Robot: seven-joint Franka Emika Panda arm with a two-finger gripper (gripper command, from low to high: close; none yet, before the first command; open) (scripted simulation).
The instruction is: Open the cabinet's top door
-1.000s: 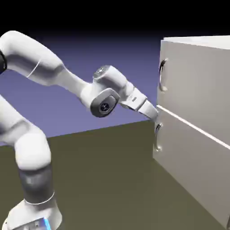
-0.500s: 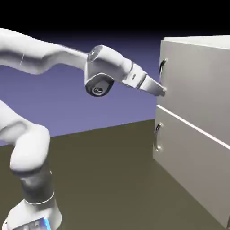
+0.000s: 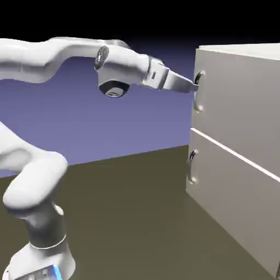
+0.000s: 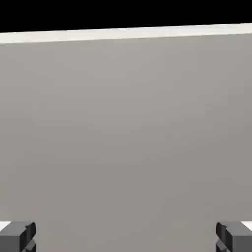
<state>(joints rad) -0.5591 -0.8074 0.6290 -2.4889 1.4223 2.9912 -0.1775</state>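
On the closed cabinet (image 3: 235, 164), the top door (image 3: 238, 101) has its handle (image 3: 199, 104) right by the end effector (image 3: 196, 87), spread wide with nothing between its fingers, so grasping and pulling it open seemingly remain.

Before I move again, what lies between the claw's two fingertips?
Nothing is held between the fingertips: the hand view shows only the cabinet's flat panel beyond the wide gap.
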